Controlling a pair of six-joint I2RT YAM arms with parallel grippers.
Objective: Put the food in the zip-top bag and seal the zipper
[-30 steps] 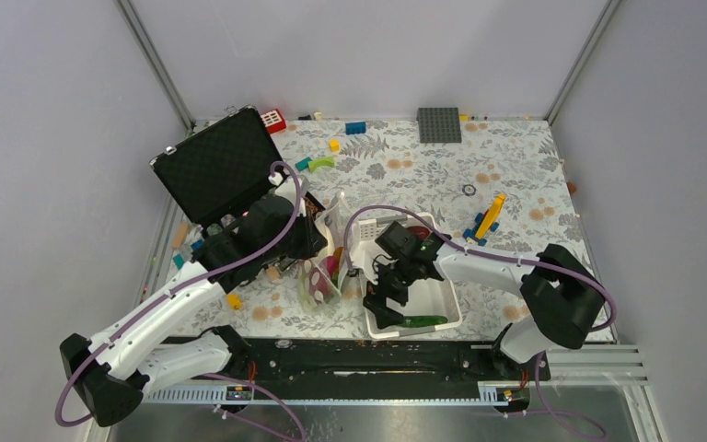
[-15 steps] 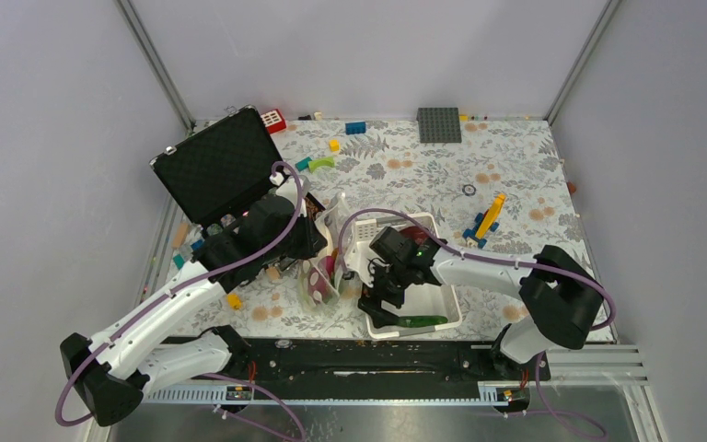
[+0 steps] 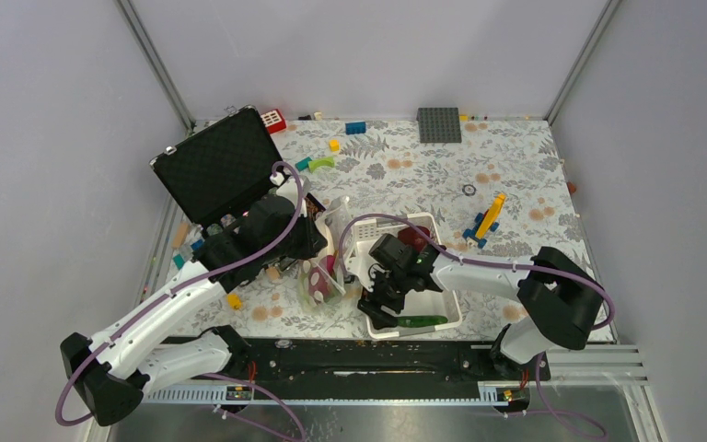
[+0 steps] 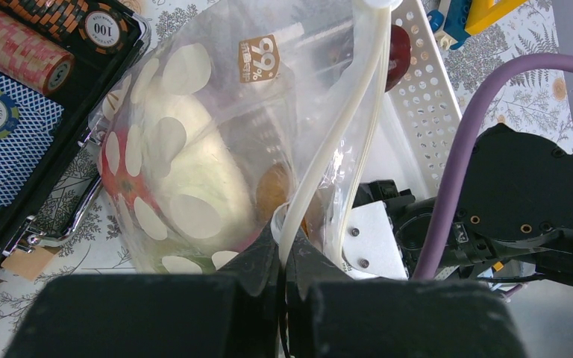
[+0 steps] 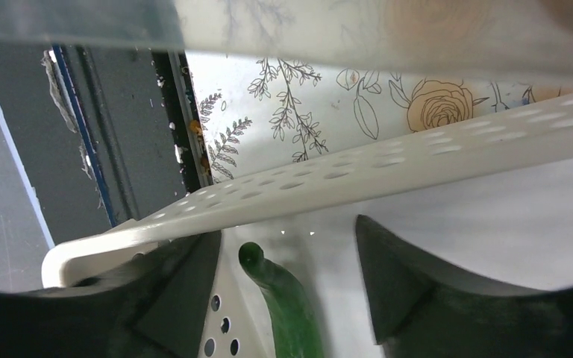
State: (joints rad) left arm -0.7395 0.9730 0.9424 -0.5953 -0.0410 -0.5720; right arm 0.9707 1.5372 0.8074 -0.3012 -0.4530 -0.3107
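Observation:
The zip-top bag (image 3: 320, 269) stands between the arms, held up by my left gripper (image 4: 284, 246), which is shut on its zipper (image 4: 343, 142) edge. Through the clear plastic I see a pale green cabbage (image 4: 194, 164), a red tomato (image 4: 119, 179) and a brown oval (image 4: 272, 190). My right gripper (image 3: 382, 308) reaches into the near left corner of the white basket (image 3: 449, 293). In the right wrist view its jaws (image 5: 287, 235) stand open on either side of the long green pepper (image 5: 287, 309), not touching it. A dark-red bulb (image 3: 416, 237) lies at the basket's far end.
An open black case (image 3: 221, 170) with rolls of poker chips (image 4: 22, 52) sits left of the bag. Loose toy bricks, a grey baseplate (image 3: 439, 124) and a yellow-blue toy plane (image 3: 488, 221) lie further back. The basket's slotted wall (image 5: 388, 168) runs just ahead of my right fingers.
My right gripper has shifted slightly left and lower over the pepper's end, and its jaws have narrowed somewhat. The left arm and the bag have stayed put.

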